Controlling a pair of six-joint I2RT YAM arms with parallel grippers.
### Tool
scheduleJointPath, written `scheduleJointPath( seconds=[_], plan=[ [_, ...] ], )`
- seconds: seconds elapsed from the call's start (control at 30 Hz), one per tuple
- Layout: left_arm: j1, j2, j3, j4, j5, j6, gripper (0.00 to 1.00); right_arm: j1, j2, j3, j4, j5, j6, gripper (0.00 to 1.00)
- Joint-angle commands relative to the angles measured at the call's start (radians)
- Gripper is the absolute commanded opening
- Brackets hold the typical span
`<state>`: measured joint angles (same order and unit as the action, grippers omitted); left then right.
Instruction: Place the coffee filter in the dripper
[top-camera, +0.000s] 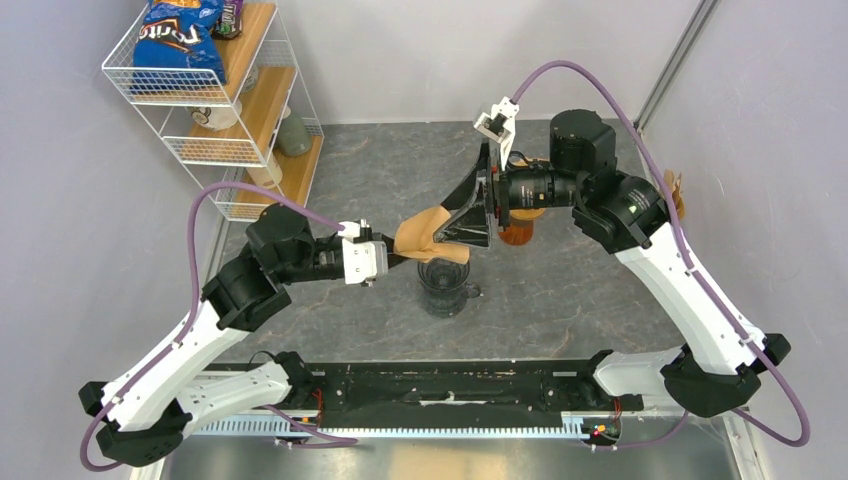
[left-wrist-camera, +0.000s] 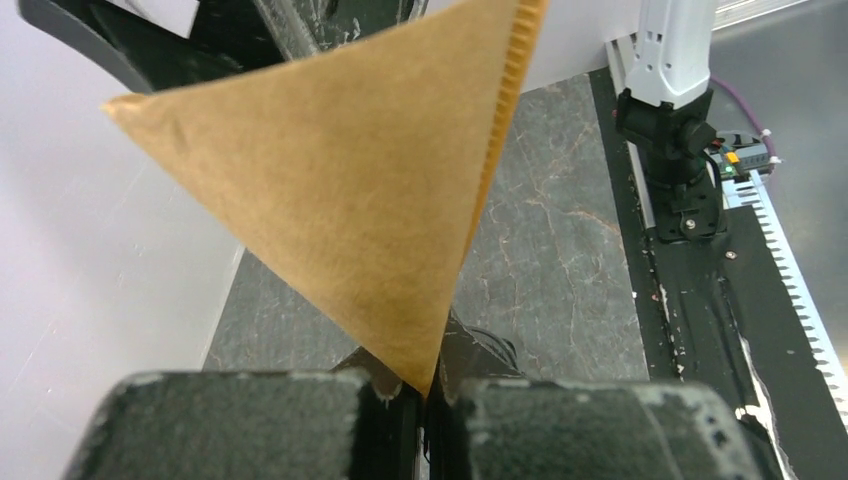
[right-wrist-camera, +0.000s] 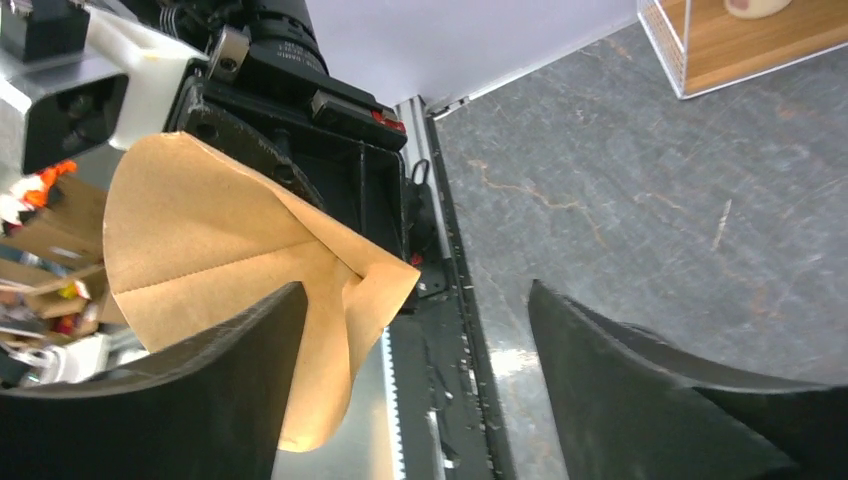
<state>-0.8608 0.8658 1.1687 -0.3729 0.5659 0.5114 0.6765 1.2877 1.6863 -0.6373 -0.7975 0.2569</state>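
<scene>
The brown paper coffee filter (top-camera: 428, 238) hangs in the air over the middle of the table, and its pointed tip is pinched in my left gripper (top-camera: 400, 253), which is shut. In the left wrist view the filter (left-wrist-camera: 360, 200) fans up and away from the shut gripper (left-wrist-camera: 425, 392). My right gripper (top-camera: 450, 226) stands open at the filter's far side. In the right wrist view the filter (right-wrist-camera: 220, 240) rests against the left one of its fingers (right-wrist-camera: 215, 390) and the gripper (right-wrist-camera: 415, 300) holds nothing. The dark dripper (top-camera: 445, 283) stands on the table just below the filter.
A white wire rack (top-camera: 215, 110) with wooden shelves, a blue chips bag (top-camera: 180, 40) and jars stands at the back left. An orange-brown object (top-camera: 520, 235) sits behind my right gripper. A black rail (top-camera: 450, 385) runs along the near edge between the arm bases.
</scene>
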Motion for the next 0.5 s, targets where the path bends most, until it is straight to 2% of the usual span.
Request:
scheduleJointPath(
  seconds=[0.0,0.1,0.2,0.33,0.47],
  plan=[
    [-0.001,-0.008,0.006,-0.015,0.054,0.034,0.02,-0.002,-0.002,0.06,-0.028,-0.031,-0.08,0.93],
    [-0.002,-0.006,0.012,-0.027,0.058,0.038,0.02,-0.001,0.002,0.075,-0.041,-0.045,-0.109,0.92],
    [-0.003,0.002,0.022,-0.042,0.069,0.036,0.03,0.01,0.005,0.083,-0.054,-0.051,-0.14,0.81],
    [-0.002,0.009,0.026,-0.046,0.064,0.025,0.06,0.036,0.021,0.109,-0.097,-0.043,-0.177,0.44],
    [-0.002,0.006,0.026,-0.046,0.015,0.015,0.08,0.057,0.011,0.111,-0.106,-0.002,-0.204,0.12]
  ],
)
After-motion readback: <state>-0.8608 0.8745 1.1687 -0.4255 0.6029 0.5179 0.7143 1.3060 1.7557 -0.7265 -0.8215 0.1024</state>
